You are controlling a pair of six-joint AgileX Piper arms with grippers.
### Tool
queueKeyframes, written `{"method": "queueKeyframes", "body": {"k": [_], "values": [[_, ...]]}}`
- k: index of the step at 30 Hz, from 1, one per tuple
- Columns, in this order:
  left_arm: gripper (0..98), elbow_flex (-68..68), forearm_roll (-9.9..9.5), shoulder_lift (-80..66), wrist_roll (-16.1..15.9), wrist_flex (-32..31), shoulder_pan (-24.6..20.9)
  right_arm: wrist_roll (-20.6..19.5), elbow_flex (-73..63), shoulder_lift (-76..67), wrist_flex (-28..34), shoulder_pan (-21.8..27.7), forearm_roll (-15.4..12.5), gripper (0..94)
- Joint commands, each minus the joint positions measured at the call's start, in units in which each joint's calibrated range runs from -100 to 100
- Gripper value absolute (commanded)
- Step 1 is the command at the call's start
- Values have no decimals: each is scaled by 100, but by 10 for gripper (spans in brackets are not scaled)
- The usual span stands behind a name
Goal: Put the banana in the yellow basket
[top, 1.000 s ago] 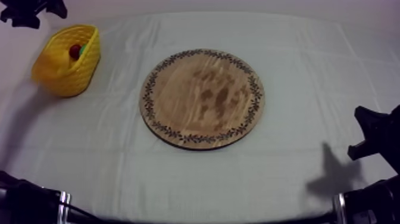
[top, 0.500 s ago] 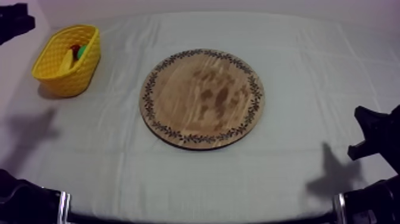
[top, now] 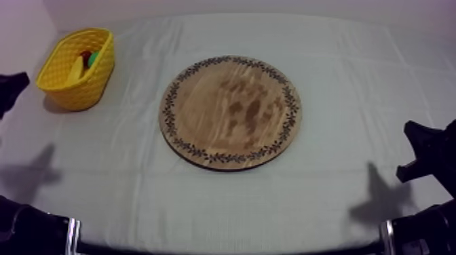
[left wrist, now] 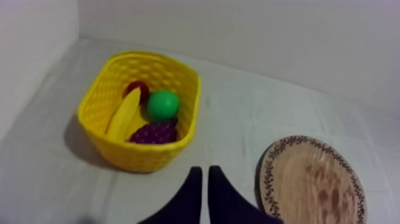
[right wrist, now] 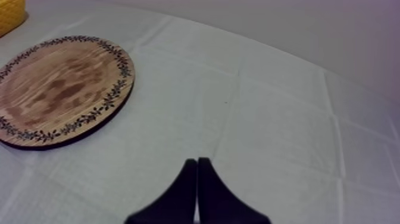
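Note:
The banana (left wrist: 124, 113) lies inside the yellow basket (left wrist: 178, 152), leaning on its near side; from above, the banana (top: 75, 68) shows in the basket (top: 64, 91) at the table's far left. The round wooden board (top: 231, 112) at mid-table has nothing on it. My left gripper (left wrist: 203, 171) hangs shut and empty over the cloth, at the table's left edge, a little nearer than the basket. From above, the left gripper (top: 10, 88) is at the left edge, below the basket. My right gripper (right wrist: 197, 161) is shut on nothing, over bare cloth right of the board (right wrist: 59, 89), resting low at the right gripper's (top: 421, 152) side.
Beside the banana in the basket are a round green fruit (left wrist: 163, 105), a bunch of dark grapes (left wrist: 153, 134) and a small red fruit (left wrist: 136, 89). A corner of the basket (right wrist: 11, 13) shows beyond the board in the right wrist view.
My left arm has drawn back from above the basket, down along the table's left edge, and its fingers have closed. The right arm, board and basket have stayed put.

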Motion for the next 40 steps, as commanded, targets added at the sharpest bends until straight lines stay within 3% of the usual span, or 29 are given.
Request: {"method": "queueKeyframes", "body": {"k": [1,9,12,16,20,22,24,27,40], "values": [[7,797,14,-466,30,-156,-55,-1,-3,0,2,1,-3,4],[0,1587,42,-1484,59,214,-167,-1,-3,0,2,1,-3,4],[0,1933,168,-1792,4,289,-183,-1,-3,0,2,1,-3,4],[0,2333,408,-2133,-298,46,-228,-1,-3,0,2,1,-3,4],[0,2511,448,-2372,-236,-169,-298,-1,-3,0,2,1,-3,4],[0,2638,389,-2478,-80,-495,-297,-1,-3,0,2,1,-3,4],[0,2779,116,-2589,205,-972,-281,-1,-3,0,2,-1,-3,4],[0,2868,-70,-2717,216,-1258,-309,0,-3,0,2,-5,-3,4],[0,2914,-155,-2820,239,-1395,-345,-1,-3,0,2,-6,-3,4]]}}
